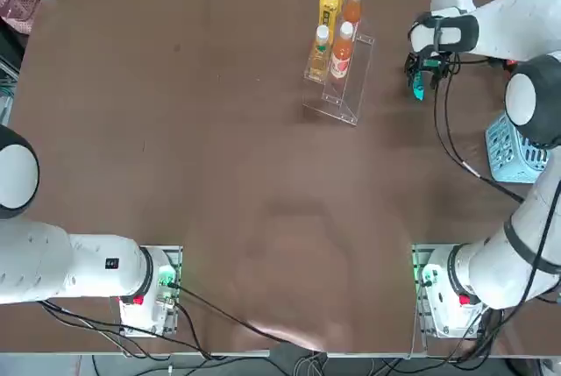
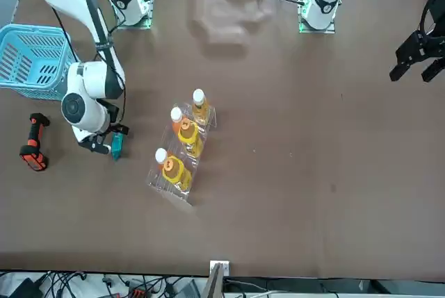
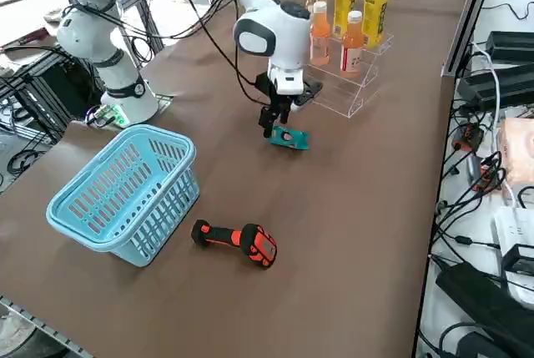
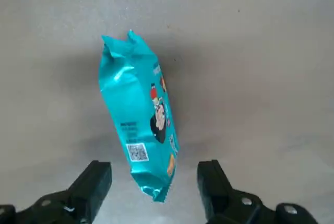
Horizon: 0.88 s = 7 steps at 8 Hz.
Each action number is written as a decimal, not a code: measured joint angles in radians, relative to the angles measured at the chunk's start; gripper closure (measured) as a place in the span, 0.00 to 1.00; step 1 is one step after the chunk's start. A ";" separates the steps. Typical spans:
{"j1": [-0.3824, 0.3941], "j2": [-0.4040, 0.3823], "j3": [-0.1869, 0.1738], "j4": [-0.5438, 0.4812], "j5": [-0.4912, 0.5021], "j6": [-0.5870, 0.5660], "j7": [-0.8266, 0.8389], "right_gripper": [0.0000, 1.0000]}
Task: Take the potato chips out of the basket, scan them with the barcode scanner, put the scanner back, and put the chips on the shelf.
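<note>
The potato chips point(image 4: 140, 130), a flat teal packet, lie on the brown table between the shelf and the basket, also seen as the chips point(image 3: 291, 138) and the chips point(image 2: 116, 146). My right gripper point(image 4: 154, 174) hangs just above the packet, open, its fingers point(image 4: 97, 180) on either side of the packet's end without touching it. The gripper point(image 3: 274, 121) holds nothing. The light blue basket point(image 3: 125, 195) stands empty near the table's right edge. The barcode scanner point(image 3: 237, 242), black with an orange handle, lies on the table beside the basket. The clear stepped shelf point(image 3: 355, 99) stands just beyond the chips.
Several orange and yellow bottles point(image 3: 354, 7) stand on the shelf's tiers. In the front view the scanner point(image 2: 33, 144) lies close to the table's edge below the basket point(image 2: 28, 62). Cables and power strips point(image 3: 492, 208) line the floor past the table's right edge.
</note>
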 joint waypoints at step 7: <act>-0.002 0.025 -0.001 0.010 -0.004 0.011 0.002 0.00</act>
